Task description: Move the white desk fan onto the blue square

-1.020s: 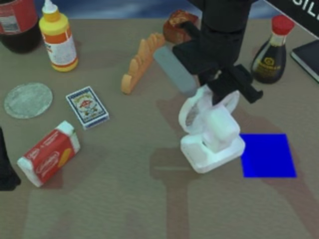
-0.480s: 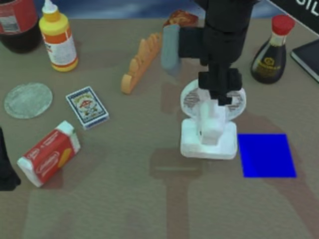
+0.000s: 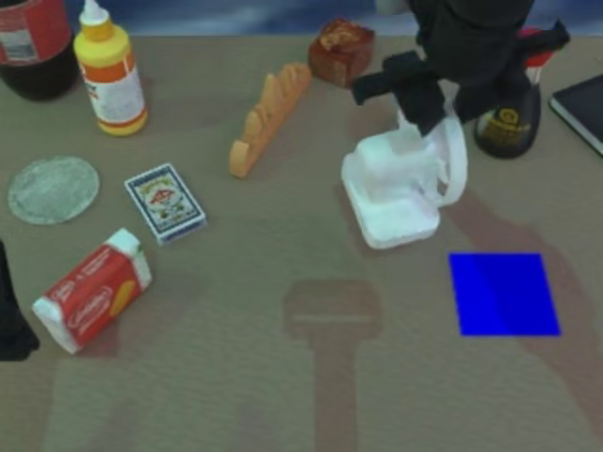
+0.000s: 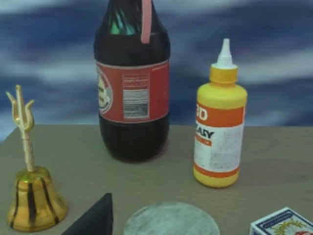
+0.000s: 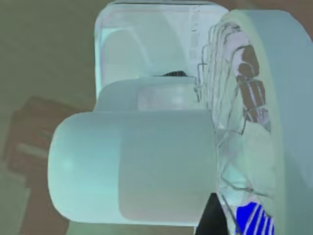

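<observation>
White desk fan (image 3: 400, 184) up-surface and left of the blue square (image 3: 503, 293), apart from it, none of its base on the patch. Right pincer (image 3: 424, 99) directly over the fan's motor housing; whether clamped, parted or closed cannot be told, fingertips hidden behind arm and fan. Left pincer (image 3: 11, 320) parked at the surface's left edge, far from the blue square; finger state likewise not visible.

Handling, judged: hollow plastic, likely light and rigid; smooth housing possibly slippery; grille wires thin, poor place to squeeze. Best hold across the bulky housing, not the cage.

Room: soy sauce bottle (image 3: 512, 99) just beyond the fan's cage, tight there. Path toward the blue square bare. Loaf (image 3: 267, 118) well left of it.
</observation>
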